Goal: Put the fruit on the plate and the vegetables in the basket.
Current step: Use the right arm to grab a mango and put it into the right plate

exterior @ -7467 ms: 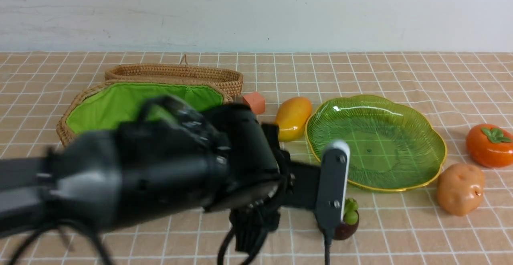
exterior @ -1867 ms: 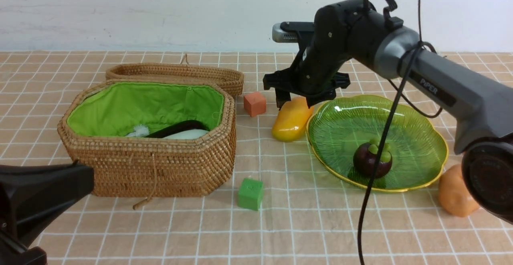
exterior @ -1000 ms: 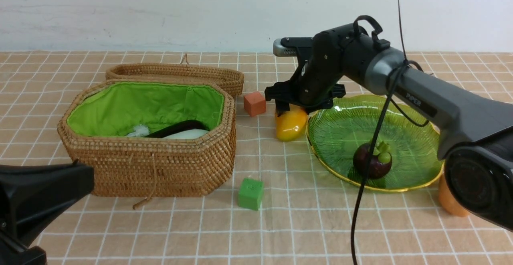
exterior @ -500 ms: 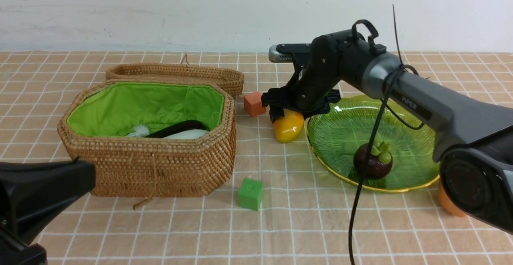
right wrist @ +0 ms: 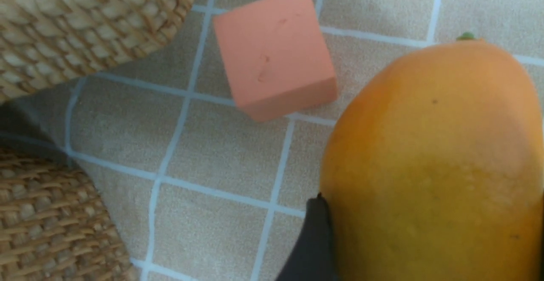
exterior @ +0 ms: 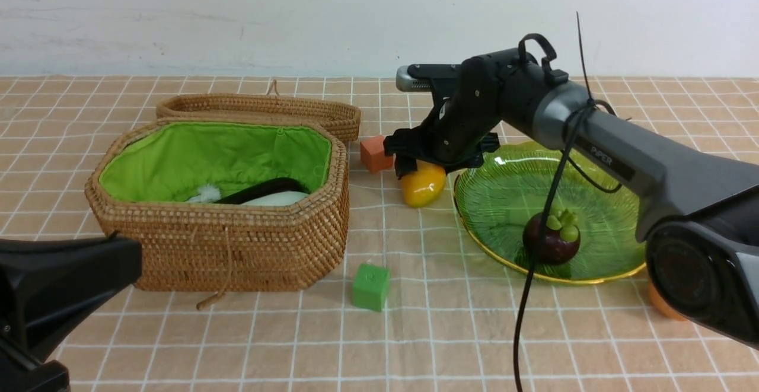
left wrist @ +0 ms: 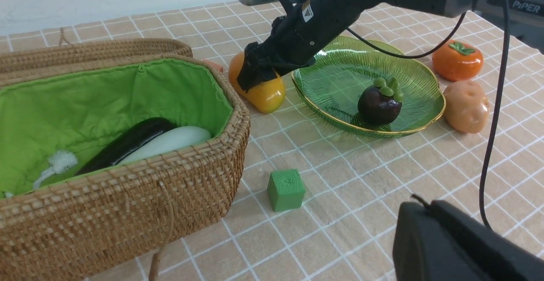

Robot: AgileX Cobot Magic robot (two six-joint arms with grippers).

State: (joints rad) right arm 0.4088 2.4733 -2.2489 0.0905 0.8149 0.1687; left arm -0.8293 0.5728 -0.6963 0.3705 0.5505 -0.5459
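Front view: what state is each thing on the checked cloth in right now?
Woven wicker basket: lid open.
Dark purple eggplant: inside the basket.
White radish: inside the basket.
Green glass plate: holding one fruit.
Purple mangosteen: upright on the plate.
Yellow-orange mango: on the cloth.
Right hand: astride the mango, grip unclear.
Orange persimmon: on the cloth.
Tan potato: on the cloth.
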